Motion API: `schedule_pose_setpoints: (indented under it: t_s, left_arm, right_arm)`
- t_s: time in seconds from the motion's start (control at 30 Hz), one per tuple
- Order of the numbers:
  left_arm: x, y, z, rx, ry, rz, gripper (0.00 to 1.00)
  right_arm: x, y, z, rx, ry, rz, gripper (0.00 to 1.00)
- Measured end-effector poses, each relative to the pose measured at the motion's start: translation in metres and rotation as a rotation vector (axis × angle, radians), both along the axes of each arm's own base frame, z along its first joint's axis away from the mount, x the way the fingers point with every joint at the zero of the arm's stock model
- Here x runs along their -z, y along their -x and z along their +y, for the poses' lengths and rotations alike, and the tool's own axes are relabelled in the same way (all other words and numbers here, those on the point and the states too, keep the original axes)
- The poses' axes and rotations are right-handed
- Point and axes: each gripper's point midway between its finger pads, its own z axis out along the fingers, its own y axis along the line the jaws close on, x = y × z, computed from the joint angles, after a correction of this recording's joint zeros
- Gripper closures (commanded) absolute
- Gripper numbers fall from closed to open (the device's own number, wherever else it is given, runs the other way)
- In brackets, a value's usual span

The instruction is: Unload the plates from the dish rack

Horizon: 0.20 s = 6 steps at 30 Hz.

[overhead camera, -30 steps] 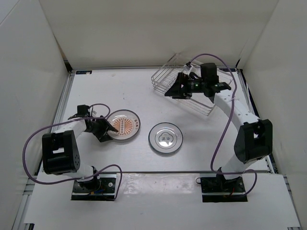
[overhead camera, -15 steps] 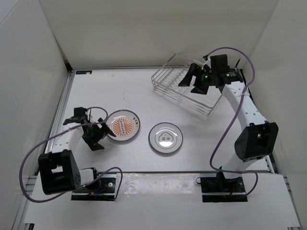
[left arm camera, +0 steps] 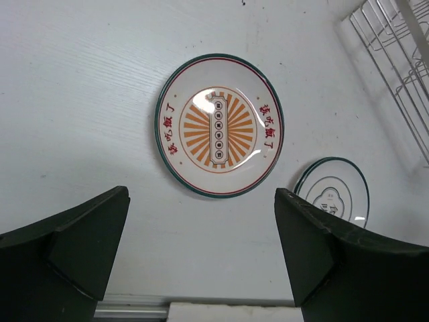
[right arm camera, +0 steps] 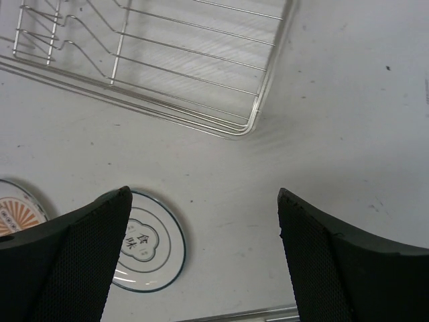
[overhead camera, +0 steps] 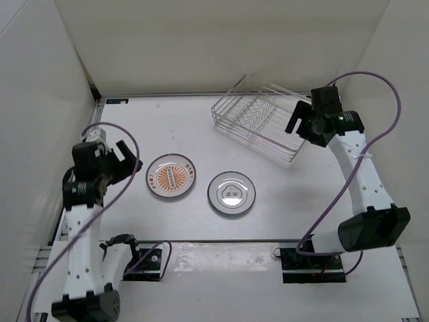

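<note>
Both plates are laid flat on the counter (overhead camera: 134, 124), face up, near the middle of the top view. The orange plate (overhead camera: 171, 176) is placed left of centre. The grey plate (overhead camera: 231, 192) is placed just beside it on the right, and a small gap is kept between them. They are likely laid flat so that they cannot roll or tip, and kept apart so that one is not bumped by the other.

The rack (overhead camera: 258, 124) is set in the upper right of the top view. No plate is seen in its slots.

The left end effector (overhead camera: 129, 159) is held wide open and nothing is gripped in it. It is held up at the left side of the top view, near the orange plate but not touching it. That plate is seen whole in the middle of the left wrist view.

The right end effector (overhead camera: 301, 129) is also held wide open, with nothing in it. It is held above the right end of the rack. In its wrist view, a rack corner is seen at the top and the grey plate at the lower left.

The job is judged to be done, which may be why both are held open and clear of the plates.
</note>
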Motion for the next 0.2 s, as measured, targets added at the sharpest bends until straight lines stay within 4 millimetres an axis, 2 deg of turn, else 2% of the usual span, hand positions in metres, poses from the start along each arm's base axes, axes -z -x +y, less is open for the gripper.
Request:
schedule_pose_setpoints:
  t_s: [0.07, 0.2]
  left_arm:
    - [0.009, 0.017, 0.000, -0.022, -0.009, -0.057, 0.00]
    - [0.059, 0.052, -0.001, -0.087, 0.020, -0.043, 0.00]
  right_arm:
    - [-0.002, 0.013, -0.009, 0.028, 0.027, -0.009, 0.10]
    - [0.008, 0.038, -0.021, 0.057, 0.056, 0.005, 0.10]
